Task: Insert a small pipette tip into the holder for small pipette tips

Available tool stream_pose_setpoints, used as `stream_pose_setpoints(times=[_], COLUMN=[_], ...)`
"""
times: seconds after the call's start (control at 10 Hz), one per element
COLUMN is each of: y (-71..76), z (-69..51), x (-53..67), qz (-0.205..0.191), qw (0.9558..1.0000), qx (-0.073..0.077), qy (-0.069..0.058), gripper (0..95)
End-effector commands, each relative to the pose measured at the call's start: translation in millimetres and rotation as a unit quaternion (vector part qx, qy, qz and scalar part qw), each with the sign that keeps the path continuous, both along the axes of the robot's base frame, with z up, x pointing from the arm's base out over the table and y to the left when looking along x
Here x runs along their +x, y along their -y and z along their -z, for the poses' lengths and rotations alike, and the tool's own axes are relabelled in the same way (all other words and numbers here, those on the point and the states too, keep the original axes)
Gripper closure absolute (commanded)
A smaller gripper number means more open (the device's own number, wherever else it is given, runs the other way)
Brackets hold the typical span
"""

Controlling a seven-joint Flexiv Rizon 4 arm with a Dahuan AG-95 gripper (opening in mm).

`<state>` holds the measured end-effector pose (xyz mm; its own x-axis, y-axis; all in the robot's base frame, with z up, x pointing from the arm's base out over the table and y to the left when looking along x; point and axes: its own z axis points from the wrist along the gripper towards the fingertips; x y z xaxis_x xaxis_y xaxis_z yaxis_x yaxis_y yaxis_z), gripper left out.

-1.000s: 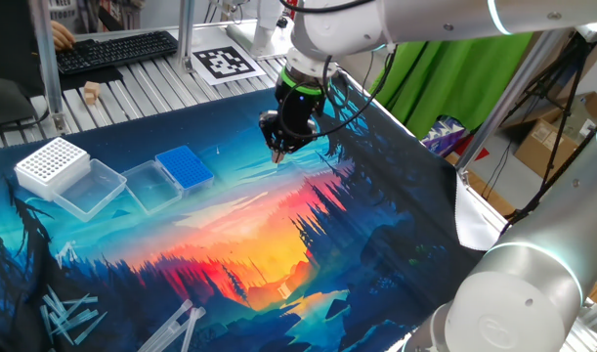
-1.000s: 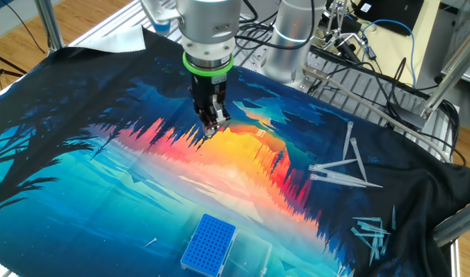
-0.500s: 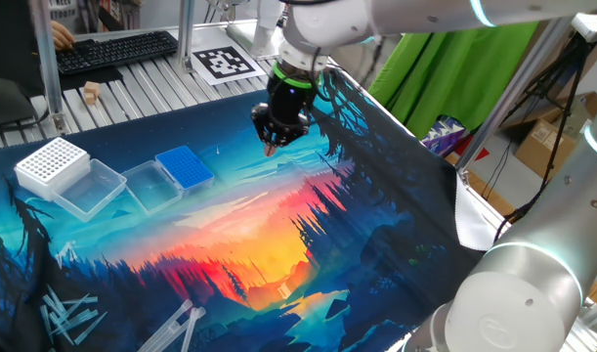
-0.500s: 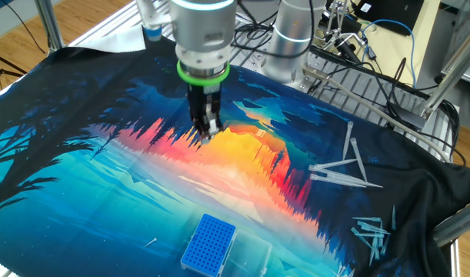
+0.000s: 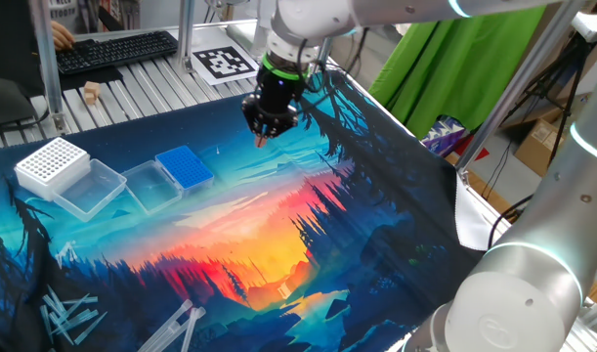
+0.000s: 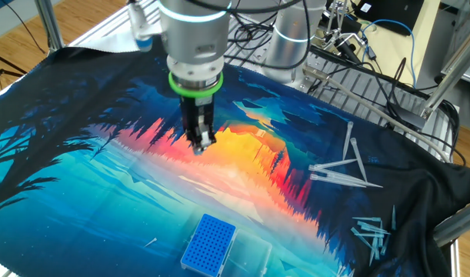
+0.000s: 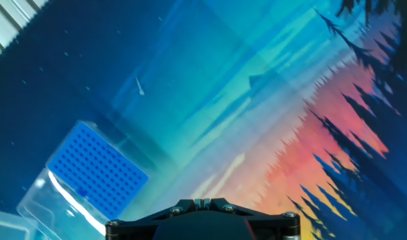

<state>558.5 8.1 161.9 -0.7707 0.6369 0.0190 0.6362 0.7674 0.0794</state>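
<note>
Hovering above the printed mat [image 5: 376, 244] is the gripper [image 5: 262, 134], pointing straight down with its jaws pressed together. Nothing shows between the fingers, though a sliver that fine could hide there.

And there's the prize. The small pipette tip [image 7: 139, 85] is lying loose on the blue stretch of cloth, clear of the rack and well apart from the gripper. In the hand view it sits at about eleven o'clock from the hand. Its long axis runs roughly along the eleven-to-five line.

The holder for small pipette tips [image 7: 96, 167] is nearer ten o'clock, with its clear tray [image 5: 147, 186] alongside.

My read is that the jaws need to open, then travel out toward eleven o'clock. They should close across that thin cone's length, not along it.
</note>
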Motion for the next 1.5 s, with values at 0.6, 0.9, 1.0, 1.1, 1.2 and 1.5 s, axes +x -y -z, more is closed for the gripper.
stream_pose_setpoints(times=[0.6, 0.9, 1.0, 1.1, 1.2, 1.5], y=[2.0, 3.5, 4.2, 5.0, 5.0, 3.7], z=[9.1, 10.2, 9.2, 7.2, 5.4, 2.2], x=[37.2, 47.3, 51.2, 55.7, 58.3, 62.9], qz=[0.005, 0.008, 0.008, 0.009, 0.010, 0.004], qw=[1.0000, 1.0000, 1.0000, 1.0000, 1.0000, 1.0000], qx=[0.000, 0.001, 0.002, 0.001, 0.001, 0.001], qy=[0.001, 0.001, 0.001, 0.001, 0.001, 0.000], gripper=[95.0, 95.0, 95.0, 95.0, 95.0, 95.0])
